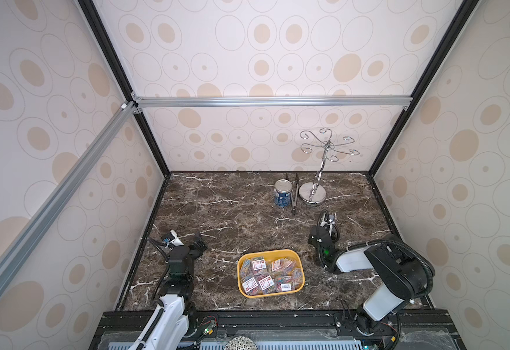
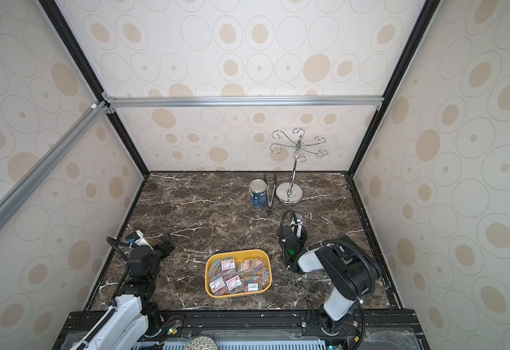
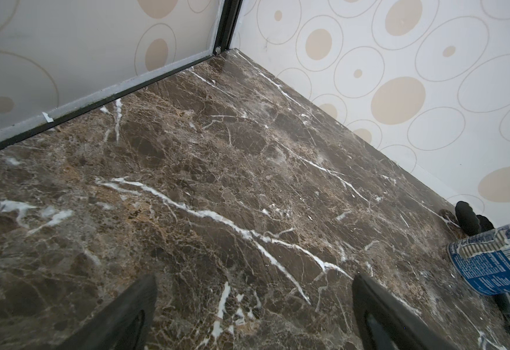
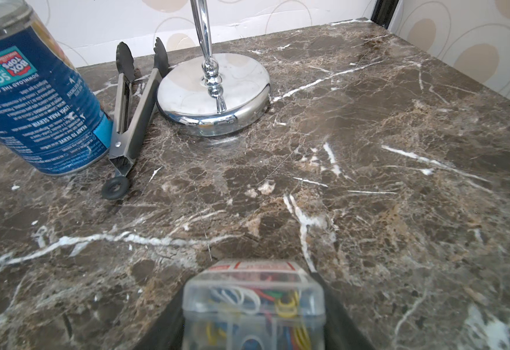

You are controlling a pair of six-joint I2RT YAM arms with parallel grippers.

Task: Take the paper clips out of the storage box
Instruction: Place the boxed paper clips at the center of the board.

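By the bench's (image 1: 232,218) front edge the storage box (image 1: 266,253) is filled with paper clips (image 1: 273,274), the left gripper (image 3: 253,281) is spread wide and empty, and farther back a case (image 4: 253,300) clamped in the right gripper (image 4: 253,318) could be tumbled into the tongs (image 4: 132,115) if released high.

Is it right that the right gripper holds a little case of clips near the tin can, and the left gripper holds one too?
Not quite. The left gripper holds nothing: the left wrist view shows its fingers wide apart over bare table. The right gripper does hold a case of paper clips near the tin can, as the right wrist view shows.
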